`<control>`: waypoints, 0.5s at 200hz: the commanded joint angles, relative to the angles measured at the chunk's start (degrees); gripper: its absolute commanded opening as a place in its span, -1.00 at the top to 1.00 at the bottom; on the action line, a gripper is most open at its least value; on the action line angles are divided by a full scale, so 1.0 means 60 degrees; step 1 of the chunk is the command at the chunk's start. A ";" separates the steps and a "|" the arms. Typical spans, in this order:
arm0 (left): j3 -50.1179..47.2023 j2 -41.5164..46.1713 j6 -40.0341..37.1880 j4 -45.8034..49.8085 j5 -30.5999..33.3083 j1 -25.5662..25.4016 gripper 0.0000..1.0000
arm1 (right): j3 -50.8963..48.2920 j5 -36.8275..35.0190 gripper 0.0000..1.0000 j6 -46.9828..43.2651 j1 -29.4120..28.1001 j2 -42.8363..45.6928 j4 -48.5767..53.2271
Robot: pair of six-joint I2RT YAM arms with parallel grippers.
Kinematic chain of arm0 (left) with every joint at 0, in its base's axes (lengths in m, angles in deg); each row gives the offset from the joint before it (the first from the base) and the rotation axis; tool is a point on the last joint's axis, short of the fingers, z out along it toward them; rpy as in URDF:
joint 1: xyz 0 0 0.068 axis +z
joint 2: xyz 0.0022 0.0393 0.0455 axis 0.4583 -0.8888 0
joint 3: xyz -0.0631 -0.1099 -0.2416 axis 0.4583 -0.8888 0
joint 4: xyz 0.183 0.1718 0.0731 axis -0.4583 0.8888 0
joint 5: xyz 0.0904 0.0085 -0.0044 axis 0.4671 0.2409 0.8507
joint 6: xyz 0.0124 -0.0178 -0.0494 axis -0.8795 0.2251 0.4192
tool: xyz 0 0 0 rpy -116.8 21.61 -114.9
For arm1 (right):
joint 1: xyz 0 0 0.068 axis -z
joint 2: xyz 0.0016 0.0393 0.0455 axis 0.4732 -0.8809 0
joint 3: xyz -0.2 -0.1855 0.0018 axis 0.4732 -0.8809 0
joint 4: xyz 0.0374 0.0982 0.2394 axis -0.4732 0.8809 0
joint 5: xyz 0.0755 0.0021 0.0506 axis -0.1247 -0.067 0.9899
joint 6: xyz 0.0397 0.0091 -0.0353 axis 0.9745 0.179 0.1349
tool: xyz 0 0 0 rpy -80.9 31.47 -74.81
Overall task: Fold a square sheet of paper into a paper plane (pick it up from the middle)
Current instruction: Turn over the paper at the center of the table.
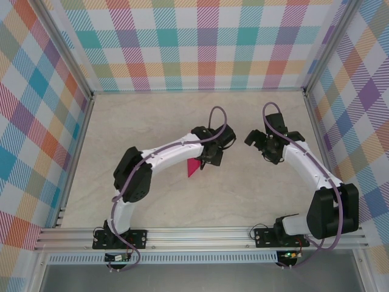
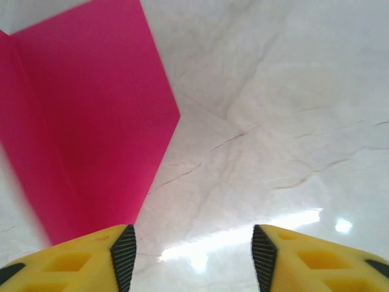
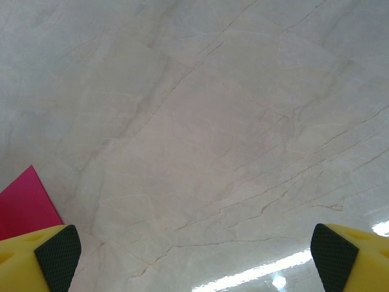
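The magenta-pink square sheet of paper [image 2: 91,121] lies on the marble table, bent along a crease near its left side. In the top view the sheet [image 1: 193,167] shows as a small pink wedge, mostly hidden under the left arm. My left gripper [image 2: 193,258] hovers just right of the sheet, open, with bare table between its pads and the left finger [image 2: 124,258] at the paper's edge. From above, the left gripper [image 1: 209,159] is over the sheet's right side. My right gripper [image 3: 196,252] is wide open over bare table, with a pink corner [image 3: 24,207] at its lower left. A paper plane is out of view.
The marble tabletop [image 1: 152,121] is boxed in by plaid walls and aluminium rails at the back and both sides. The right gripper [image 1: 260,143] hangs a short gap to the right of the left one, near the table's middle.
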 commanded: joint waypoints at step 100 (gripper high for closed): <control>-0.5170 0.4141 0.1739 -0.3485 -0.2154 0.4177 -0.99 | 0.2132 0.3081 -0.99 -0.1046 -0.1895 -0.1846 -0.0512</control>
